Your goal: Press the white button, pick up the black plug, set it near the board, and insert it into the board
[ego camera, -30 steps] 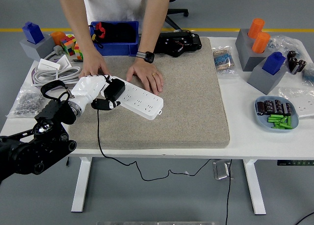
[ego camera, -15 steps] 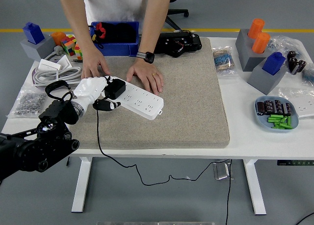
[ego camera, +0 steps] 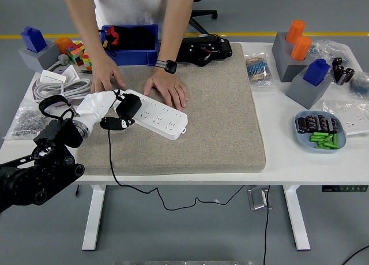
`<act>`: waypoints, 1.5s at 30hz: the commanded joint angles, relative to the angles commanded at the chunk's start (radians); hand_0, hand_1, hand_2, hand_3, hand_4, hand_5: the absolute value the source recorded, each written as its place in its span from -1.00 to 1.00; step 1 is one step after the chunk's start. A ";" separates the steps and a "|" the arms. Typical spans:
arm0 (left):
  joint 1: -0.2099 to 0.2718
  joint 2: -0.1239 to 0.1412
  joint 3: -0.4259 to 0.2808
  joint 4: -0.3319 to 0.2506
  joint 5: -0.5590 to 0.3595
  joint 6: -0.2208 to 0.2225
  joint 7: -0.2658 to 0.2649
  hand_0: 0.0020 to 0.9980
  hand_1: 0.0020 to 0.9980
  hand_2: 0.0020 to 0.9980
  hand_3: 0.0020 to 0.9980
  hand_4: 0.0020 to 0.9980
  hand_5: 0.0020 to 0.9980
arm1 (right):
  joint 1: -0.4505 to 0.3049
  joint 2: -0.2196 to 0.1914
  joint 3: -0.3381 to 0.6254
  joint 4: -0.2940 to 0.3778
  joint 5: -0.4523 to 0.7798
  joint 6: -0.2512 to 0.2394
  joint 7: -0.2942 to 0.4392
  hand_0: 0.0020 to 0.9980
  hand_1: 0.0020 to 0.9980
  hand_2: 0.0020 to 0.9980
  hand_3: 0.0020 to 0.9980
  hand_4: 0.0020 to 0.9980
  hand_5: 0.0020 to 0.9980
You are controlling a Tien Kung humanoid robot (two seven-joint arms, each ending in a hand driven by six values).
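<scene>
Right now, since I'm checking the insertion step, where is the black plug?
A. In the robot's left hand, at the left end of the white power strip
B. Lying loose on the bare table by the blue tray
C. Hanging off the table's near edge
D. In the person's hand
A: the left hand has its fingers closed on the black plug, which sits at the left end of the white power strip on the mat.

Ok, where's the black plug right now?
In the head view the black plug is at the left, on the left end of the white power strip, held by the left hand, beside the person's hands.
</scene>
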 joint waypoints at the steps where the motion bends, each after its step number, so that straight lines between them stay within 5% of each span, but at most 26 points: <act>1: 0.003 0.003 -0.015 -0.017 0.004 0.001 0.000 0.55 0.62 0.48 0.47 0.69 -0.25 | 0.000 0.000 0.001 0.000 0.000 0.000 0.000 0.49 0.24 0.24 0.19 0.24 -0.22; 15: 0.070 0.008 -0.207 -0.126 0.038 0.044 -0.037 0.57 0.63 0.50 0.48 0.68 -0.23 | -0.003 0.002 0.002 0.000 -0.001 0.000 -0.001 0.49 0.24 0.24 0.19 0.24 -0.22; 35: 0.274 -0.044 -0.738 -0.146 0.092 0.075 -0.119 0.62 0.64 0.50 0.47 0.67 -0.23 | -0.003 -0.003 0.019 0.003 -0.023 -0.004 -0.005 0.49 0.24 0.24 0.19 0.24 -0.22; 45: 0.354 -0.059 -0.913 -0.182 0.074 0.085 -0.151 0.61 0.63 0.50 0.46 0.66 -0.26 | -0.005 -0.005 0.059 0.005 -0.051 0.002 -0.024 0.51 0.26 0.27 0.21 0.25 -0.23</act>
